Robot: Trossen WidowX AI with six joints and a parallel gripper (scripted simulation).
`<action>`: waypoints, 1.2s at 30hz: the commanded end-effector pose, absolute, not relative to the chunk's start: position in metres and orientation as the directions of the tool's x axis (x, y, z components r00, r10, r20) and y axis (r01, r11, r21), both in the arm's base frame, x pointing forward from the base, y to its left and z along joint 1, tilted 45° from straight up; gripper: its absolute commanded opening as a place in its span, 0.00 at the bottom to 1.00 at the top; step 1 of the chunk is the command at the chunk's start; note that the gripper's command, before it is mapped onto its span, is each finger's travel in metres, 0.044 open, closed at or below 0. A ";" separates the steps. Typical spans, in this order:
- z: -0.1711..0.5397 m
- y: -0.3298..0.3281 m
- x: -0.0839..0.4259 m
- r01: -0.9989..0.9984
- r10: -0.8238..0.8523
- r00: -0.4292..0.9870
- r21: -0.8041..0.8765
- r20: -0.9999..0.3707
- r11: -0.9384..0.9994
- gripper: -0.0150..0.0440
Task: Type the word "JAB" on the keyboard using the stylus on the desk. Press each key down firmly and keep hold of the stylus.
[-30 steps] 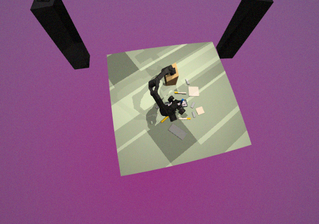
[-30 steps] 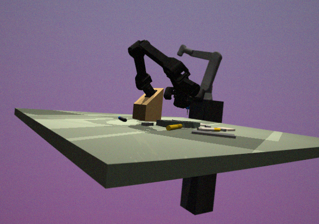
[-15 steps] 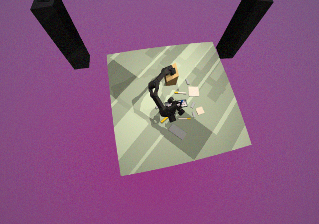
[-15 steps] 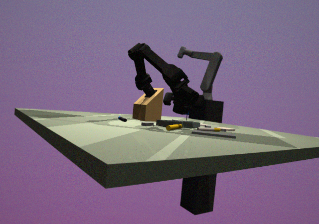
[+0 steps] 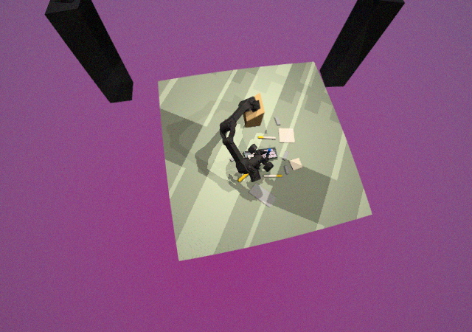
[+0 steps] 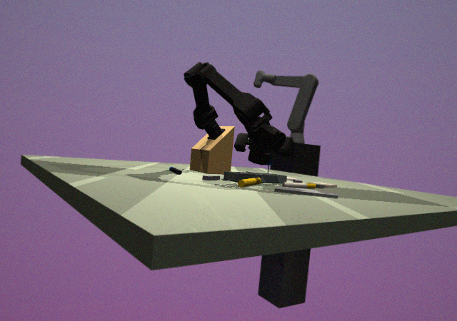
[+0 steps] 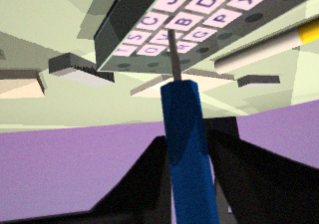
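Note:
My gripper (image 5: 264,154) (image 7: 186,141) is shut on the blue stylus (image 5: 268,151) (image 6: 268,167) (image 7: 183,107), its thin grey tip pointing at the keyboard (image 5: 273,153) (image 6: 240,176) (image 7: 120,29). In the wrist view the tip ends at the lower edge of the B key (image 7: 185,21), close to the V key (image 7: 160,37) and the G key (image 7: 200,34). The J key (image 7: 170,0) lies beyond B. Whether the tip touches a key is not clear. The A key is not in the wrist view. The fingertips are mostly hidden in the exterior view.
A wooden block (image 5: 254,119) (image 6: 221,159) stands behind the keyboard. A yellow cylinder (image 5: 243,177) (image 6: 248,182) and a grey slab (image 5: 262,195) (image 6: 306,192) lie near it. White-and-yellow markers (image 5: 268,138) (image 5: 272,175) lie on either side. Pale pads (image 5: 286,135) (image 5: 296,164) lie beyond its far end.

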State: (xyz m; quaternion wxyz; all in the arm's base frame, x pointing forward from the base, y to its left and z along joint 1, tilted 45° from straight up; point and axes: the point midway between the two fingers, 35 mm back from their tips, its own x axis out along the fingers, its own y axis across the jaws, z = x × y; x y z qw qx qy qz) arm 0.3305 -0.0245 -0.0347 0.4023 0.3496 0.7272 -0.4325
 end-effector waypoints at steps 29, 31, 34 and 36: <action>-0.038 -0.030 0.330 0.855 0.157 -0.431 -0.347 -0.888 0.387 0.39; -0.039 -0.031 0.330 0.855 0.157 -0.431 -0.347 -0.888 0.387 0.39; -0.040 -0.032 0.330 0.855 0.157 -0.431 -0.347 -0.888 0.386 0.39; -0.041 -0.033 0.330 0.855 0.157 -0.431 -0.347 -0.888 0.386 0.39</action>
